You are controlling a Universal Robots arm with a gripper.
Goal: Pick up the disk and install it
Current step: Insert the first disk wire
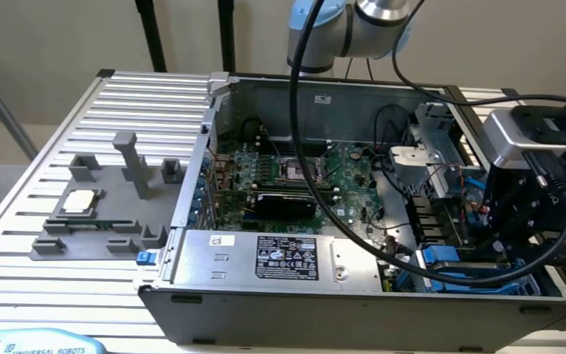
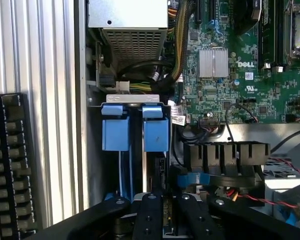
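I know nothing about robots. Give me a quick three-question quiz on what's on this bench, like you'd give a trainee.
1. True or false: the computer case lies with its side open.
2. The gripper is nearest: A the grey fixture, B the blue brackets, C the processor socket.
3. Fill in: the small square chip sits to the exterior view's ____ of the case.
Key: 1 true; 2 B; 3 left.

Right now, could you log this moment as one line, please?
gripper: shut on disk | disk: edge-on in blue drive bay | case: open
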